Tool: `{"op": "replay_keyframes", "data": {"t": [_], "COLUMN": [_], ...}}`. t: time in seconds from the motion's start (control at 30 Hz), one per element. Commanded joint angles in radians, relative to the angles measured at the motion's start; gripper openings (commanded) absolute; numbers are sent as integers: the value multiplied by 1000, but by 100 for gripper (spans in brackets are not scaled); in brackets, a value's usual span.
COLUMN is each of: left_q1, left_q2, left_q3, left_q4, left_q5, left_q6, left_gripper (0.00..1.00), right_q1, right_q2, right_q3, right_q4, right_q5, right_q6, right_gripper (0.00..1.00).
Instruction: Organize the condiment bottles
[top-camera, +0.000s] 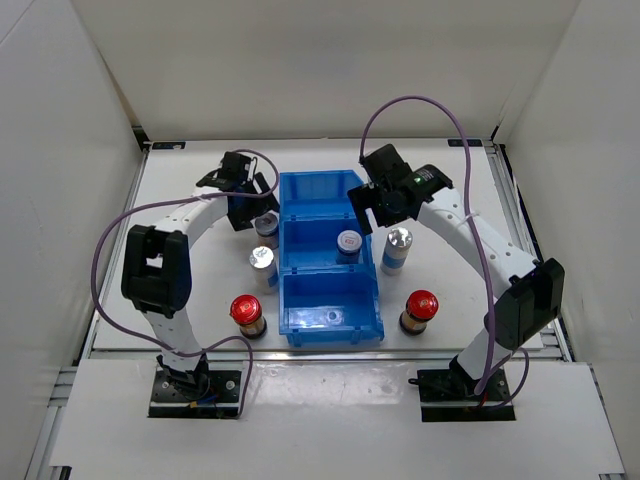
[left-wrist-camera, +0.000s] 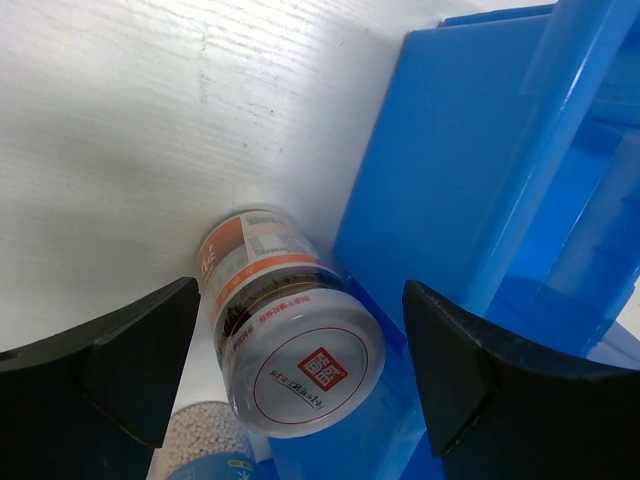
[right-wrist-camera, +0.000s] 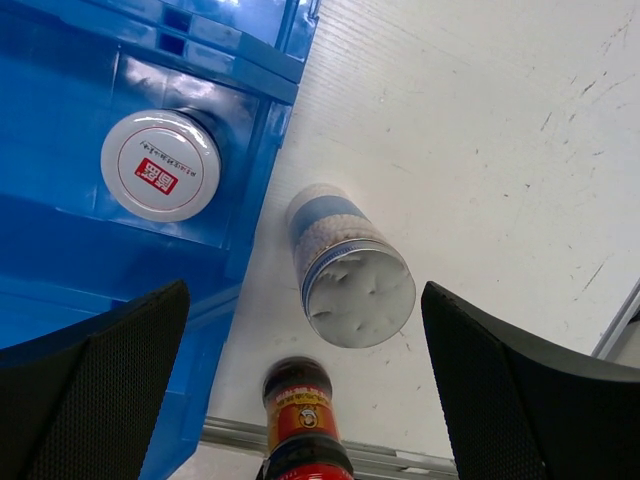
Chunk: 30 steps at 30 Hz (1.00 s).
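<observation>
**Left claw straddles the short bottle beside the bin**

The short bottle (left-wrist-camera: 318, 372) with the red-marked silver cap stands upright on the table (top-camera: 190, 170). It is just beside the outer left wall of the blue bin (top-camera: 283, 300), at the bin's 9 o'clock. Its long axis is vertical, with the cap facing up at the left wrist camera.

The left claw (left-wrist-camera: 300, 350) hangs directly over it. One finger sits at the cap's 9 o'clock and the other at its 3 o'clock, the latter between bottle and bin wall. The claw is released, with a slim gap on each side, so nothing is gripped yet.

The left arm is plainly the nearer one. The likely next move is a straight squeeze across the body, and the tight space at 3 o'clock is where a finger could catch the wall.

A matching short bottle (top-camera: 349, 241) already stands in the bin's middle compartment. Across the bin, the right claw (right-wrist-camera: 305, 350) is spread wide and empty above a silver-capped bottle (right-wrist-camera: 358, 290) at the bin's 3 o'clock.
</observation>
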Motion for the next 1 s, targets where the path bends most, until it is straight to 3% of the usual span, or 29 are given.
{"op": "replay_keyframes", "data": {"t": [0.0,0.33,0.47,0.8,0.93,0.97], "left_q1": [-2,7,19,19,19,19], "left_q2": [-29,-106,-125,-216,-270,-294], "left_q3": [-22,-140,-152,-226,-235,-235], "left_q4": [-14,20,29,29,-6,-6], "left_q5": [20,53,43,-29,-111,-125], "left_q6": [-38,-57,-47,11,56,76], "left_gripper": [92,88,80,45,26,16], "right_q1": [-2,-2,-2,-2,-2,-2], "right_q2": [-41,-32,-32,-32,-23,-23], "right_q3": [-15,-15,-15,-15,-15,-15], "right_q4": [19,28,28,28,28,28], "right_q5": [18,9,0,-10,-19,-19], "right_q6": [-8,-8,1,10,10,10], "right_gripper": [100,100,100,100,100,100]}}
